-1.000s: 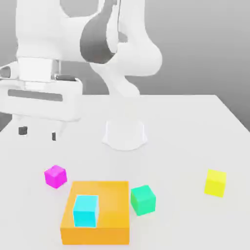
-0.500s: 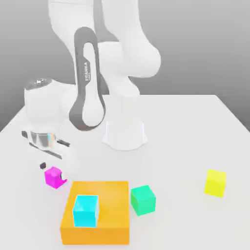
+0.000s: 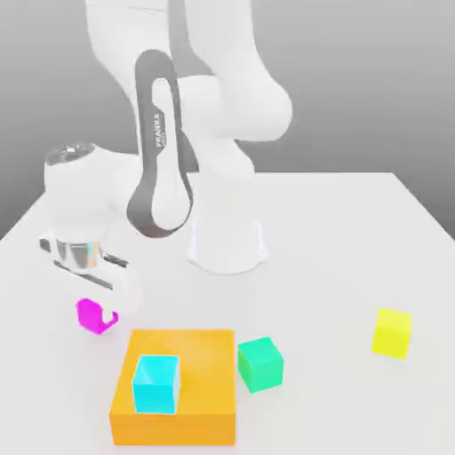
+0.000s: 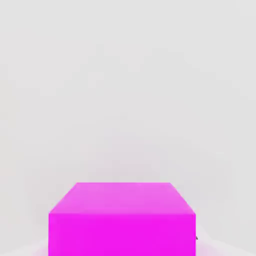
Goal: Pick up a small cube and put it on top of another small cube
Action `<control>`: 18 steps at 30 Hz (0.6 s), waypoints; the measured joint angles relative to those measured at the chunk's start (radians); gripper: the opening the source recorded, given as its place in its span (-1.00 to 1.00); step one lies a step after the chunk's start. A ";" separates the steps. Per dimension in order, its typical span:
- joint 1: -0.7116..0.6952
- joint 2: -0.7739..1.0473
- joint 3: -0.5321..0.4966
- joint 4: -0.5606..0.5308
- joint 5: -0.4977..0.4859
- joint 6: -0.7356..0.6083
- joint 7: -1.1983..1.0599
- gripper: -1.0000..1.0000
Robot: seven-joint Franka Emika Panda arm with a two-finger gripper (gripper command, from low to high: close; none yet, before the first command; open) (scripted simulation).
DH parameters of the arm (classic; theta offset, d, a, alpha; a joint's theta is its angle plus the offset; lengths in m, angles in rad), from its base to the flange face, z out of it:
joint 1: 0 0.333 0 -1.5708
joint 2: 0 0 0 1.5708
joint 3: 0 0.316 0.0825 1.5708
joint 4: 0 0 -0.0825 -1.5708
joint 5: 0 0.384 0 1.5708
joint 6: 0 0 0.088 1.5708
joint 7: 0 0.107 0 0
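The small magenta-pink cube [image 3: 87, 313] rests on the white table at the exterior view's left, just beyond the orange block. My gripper [image 3: 94, 317] has come down right over it, and part of the hand covers the cube's right side. In the hand view the magenta cube [image 4: 121, 220] looms large and very close on the white table. The cyan cube [image 3: 155, 383] sits on top of the flat orange block [image 3: 200, 355]. A green cube [image 3: 260, 363] stands on the table against the block's right side.
A yellow cube [image 3: 392, 332] sits alone at the exterior view's right. The arm's round white base [image 3: 227, 242] stands mid-table behind the cubes, and the arm's links bend down over the left part of the table [image 3: 338, 249].
The hand swung in from high on the left and dropped onto the magenta cube. Over the last half second it stayed at about the same height while its fingers closed on the cube, shifting it slightly. The other cubes did not move.
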 joint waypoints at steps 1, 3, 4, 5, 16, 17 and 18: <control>-0.005 -0.025 -0.006 -0.006 -0.041 -0.019 0.030 -1.00; -0.011 -0.074 -0.020 -0.017 -0.109 -0.057 0.081 -1.00; -0.020 -0.098 -0.019 -0.023 -0.135 -0.076 0.101 -1.00; -0.026 -0.121 -0.020 -0.029 -0.156 -0.095 0.118 -1.00; 0.289 -0.162 0.146 0.331 -0.151 -0.496 0.358 -1.00; 0.318 -0.162 0.160 0.366 -0.147 -0.531 0.379 -1.00; 0.331 -0.144 0.163 0.380 -0.144 -0.527 0.388 -1.00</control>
